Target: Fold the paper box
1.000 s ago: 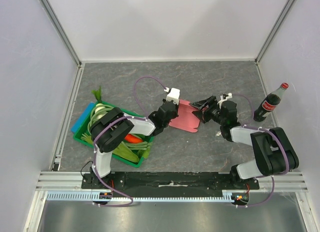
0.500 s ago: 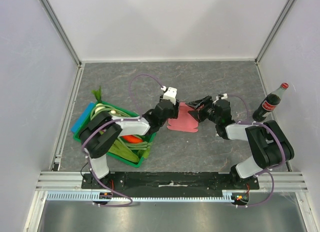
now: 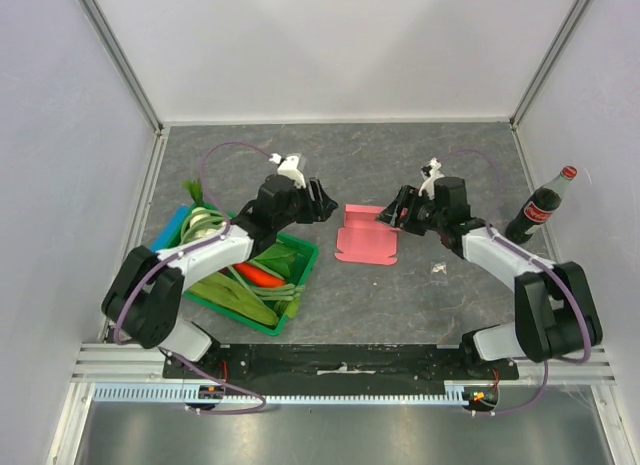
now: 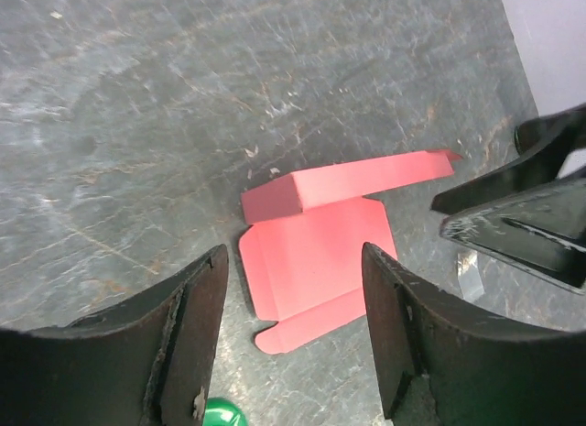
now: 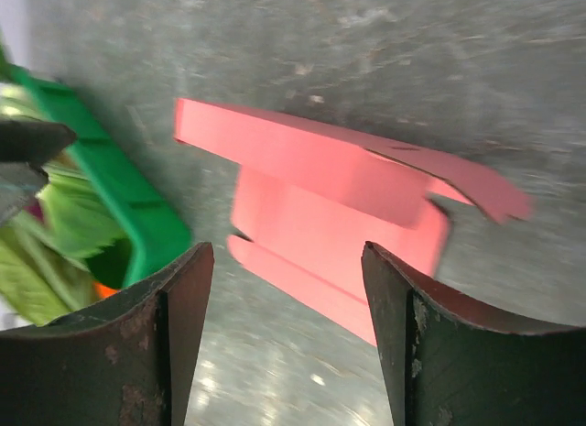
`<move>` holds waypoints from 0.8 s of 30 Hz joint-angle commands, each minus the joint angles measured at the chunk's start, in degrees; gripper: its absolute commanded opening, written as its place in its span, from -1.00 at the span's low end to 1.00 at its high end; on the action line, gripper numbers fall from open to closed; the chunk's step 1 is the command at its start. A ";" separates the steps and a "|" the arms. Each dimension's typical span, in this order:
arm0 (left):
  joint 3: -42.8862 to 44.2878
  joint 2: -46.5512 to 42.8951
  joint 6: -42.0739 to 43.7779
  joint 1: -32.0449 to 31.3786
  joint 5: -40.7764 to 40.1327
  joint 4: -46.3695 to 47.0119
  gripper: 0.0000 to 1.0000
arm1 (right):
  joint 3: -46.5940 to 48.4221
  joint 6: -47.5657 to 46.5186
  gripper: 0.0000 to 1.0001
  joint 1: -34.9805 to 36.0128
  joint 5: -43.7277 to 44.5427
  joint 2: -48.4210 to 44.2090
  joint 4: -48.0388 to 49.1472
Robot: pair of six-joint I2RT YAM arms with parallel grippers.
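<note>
Pink paper box (image 3: 367, 242) let go by the left pincer (image 3: 322, 204), shut at its left edge earlier, now spread and drawn back toward the green crate (image 3: 305, 272). Lying free on the table (image 3: 400, 165) between both arms, far flap raised, rest flat; right pincer (image 3: 388, 216) spread beside its far right corner. Likely one crease done, most folds left.

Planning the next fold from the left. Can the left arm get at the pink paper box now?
Probably yes. The left gripper is open, just off the paper box, only bare table between them. The right gripper, also open, is at the box's opposite edge.
</note>
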 commanded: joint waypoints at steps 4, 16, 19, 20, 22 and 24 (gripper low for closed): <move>12.97 11.99 -1.71 0.72 10.28 -6.13 0.35 | 7.93 -23.33 0.46 -2.75 14.83 -7.71 -23.14; 17.91 20.70 1.80 0.81 7.38 -8.42 0.26 | 14.00 -27.38 0.39 -6.44 11.23 0.11 -20.26; 17.82 20.96 1.45 0.81 7.55 -8.07 0.20 | 13.91 -24.41 0.24 -6.44 10.19 -0.94 -20.25; 17.74 20.96 1.27 0.81 8.16 -7.54 0.17 | 13.57 -23.08 0.23 -6.35 9.93 -1.90 -20.34; 17.21 20.96 0.48 0.81 8.35 -6.93 0.12 | 12.86 -21.05 0.23 -4.17 9.93 -3.31 -20.34; 16.95 21.05 0.04 0.81 8.17 -6.31 0.07 | 13.39 -20.09 0.27 -1.35 13.43 -5.07 -21.65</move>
